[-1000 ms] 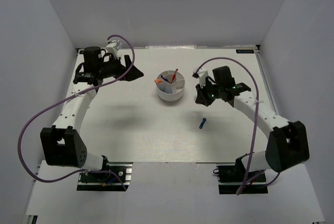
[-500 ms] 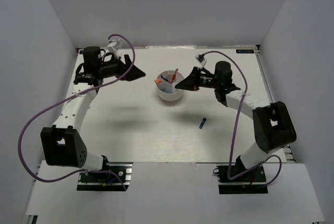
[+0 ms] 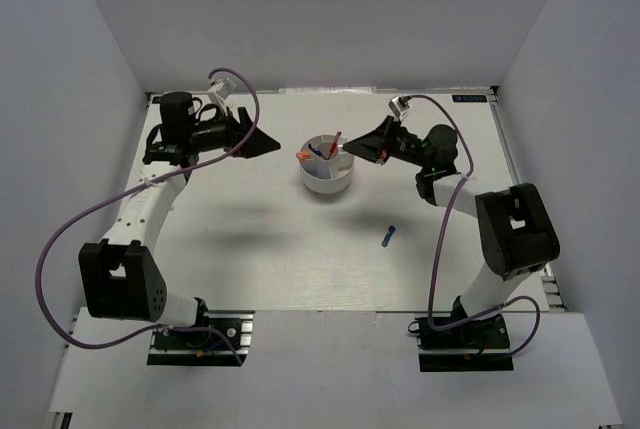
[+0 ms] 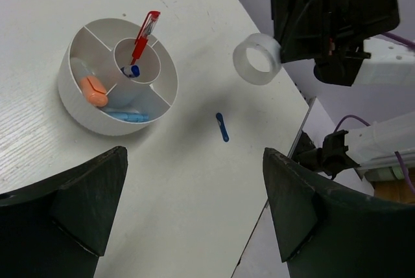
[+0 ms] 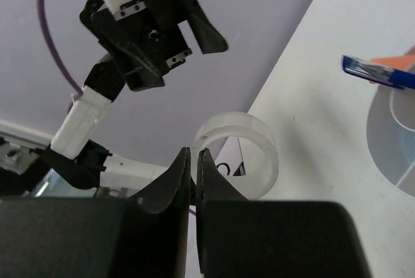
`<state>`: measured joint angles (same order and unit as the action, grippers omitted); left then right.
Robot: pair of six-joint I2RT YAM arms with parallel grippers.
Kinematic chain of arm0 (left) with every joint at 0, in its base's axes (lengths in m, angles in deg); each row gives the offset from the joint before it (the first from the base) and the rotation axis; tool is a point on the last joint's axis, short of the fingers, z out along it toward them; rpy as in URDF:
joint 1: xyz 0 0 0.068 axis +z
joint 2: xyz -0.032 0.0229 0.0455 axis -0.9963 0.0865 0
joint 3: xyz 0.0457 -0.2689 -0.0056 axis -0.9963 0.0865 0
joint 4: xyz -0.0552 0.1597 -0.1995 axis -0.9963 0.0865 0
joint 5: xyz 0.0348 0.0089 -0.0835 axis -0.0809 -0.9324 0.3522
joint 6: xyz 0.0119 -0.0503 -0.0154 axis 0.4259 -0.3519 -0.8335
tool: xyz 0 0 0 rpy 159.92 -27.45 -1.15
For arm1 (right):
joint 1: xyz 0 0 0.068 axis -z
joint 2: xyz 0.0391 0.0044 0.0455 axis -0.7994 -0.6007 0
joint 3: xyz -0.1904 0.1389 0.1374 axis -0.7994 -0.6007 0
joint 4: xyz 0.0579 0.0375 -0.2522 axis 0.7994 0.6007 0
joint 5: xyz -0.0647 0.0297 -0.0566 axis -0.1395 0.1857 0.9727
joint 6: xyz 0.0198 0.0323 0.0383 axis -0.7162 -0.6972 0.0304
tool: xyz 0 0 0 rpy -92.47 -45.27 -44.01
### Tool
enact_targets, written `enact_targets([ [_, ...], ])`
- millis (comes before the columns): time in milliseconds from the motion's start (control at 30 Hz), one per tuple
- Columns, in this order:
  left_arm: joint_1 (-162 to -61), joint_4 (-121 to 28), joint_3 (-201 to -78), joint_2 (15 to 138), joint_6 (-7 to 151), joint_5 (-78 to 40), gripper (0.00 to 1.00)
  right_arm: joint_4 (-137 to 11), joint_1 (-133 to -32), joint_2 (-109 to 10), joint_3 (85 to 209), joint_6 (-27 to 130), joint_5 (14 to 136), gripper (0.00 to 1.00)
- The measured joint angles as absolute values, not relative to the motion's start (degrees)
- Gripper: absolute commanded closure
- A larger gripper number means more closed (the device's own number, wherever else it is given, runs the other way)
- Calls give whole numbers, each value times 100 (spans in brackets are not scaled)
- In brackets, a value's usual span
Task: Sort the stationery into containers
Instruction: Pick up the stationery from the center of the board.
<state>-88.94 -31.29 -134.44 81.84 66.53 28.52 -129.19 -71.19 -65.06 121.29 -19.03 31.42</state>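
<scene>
**A:** Between the tips of the right gripper (image 5: 194, 156), what is there?

**B:** The small white ring (image 5: 241, 155). The two fingers are pressed together on one side of its wall with almost no gap. The rest of the hoop sticks out past the tips, up in the air above the table (image 3: 250, 249).

**A:** And where is the tub from there?

**B:** The round white tub (image 4: 68, 87) lies ahead of those closed tips and off to one side. Only a slice of its rim shows in the right wrist view. From above, the ring looks to be right at the tub's rim. The angle is poor, so I can't say whether it hangs over a compartment or just beside the wall.

**A:** How does the left gripper (image 4: 194, 151) stand?

**B:** It is spread wide with nothing between the fingers (image 4: 78, 207). It hangs above the table, well apart from the tub, which sits out beyond its left finger.

**A:** What's inside the tub?

**B:** The thin red pen (image 4: 142, 35) leans in the round centre cup. The end of the thin blue pen (image 4: 133, 70) is beside it in the same cup. The orange-white piece (image 4: 94, 90) and the light-blue piece (image 4: 130, 116) lie in the outer ring of compartments.

**A:** Anything loose?

**B:** The dark-blue piece (image 4: 222, 127) lies flat on the table, straight ahead of the open gap of the left jaws. It is apart from the tub and touches nothing.
</scene>
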Motion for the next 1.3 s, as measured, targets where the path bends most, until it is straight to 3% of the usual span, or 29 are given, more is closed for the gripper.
enact_targets([
  [300, -9145, -3151, -13380, 7664, 7398, 2634, 13, -12408, -7001, -6393, 12269, -2358, 3210, 100],
  [533, -10098, -3240, -13391, 6840, 7658, 1619, 21, -9873, -7075, -5405, 13213, -1812, 4359, 100],
  [800, -11467, -3269, -14027, 7758, 7442, 249, 20, -7405, -7267, -5234, 14793, -1158, 6066, 100],
  [1100, -11515, -3743, -14838, 8595, 6443, -262, 25, -6041, -7584, -5086, 15082, -336, 6869, 100],
  [1300, -11521, -4049, -15078, 8722, 6117, -142, 19, -5866, -7763, -5055, 15082, -104, 7085, 100],
])
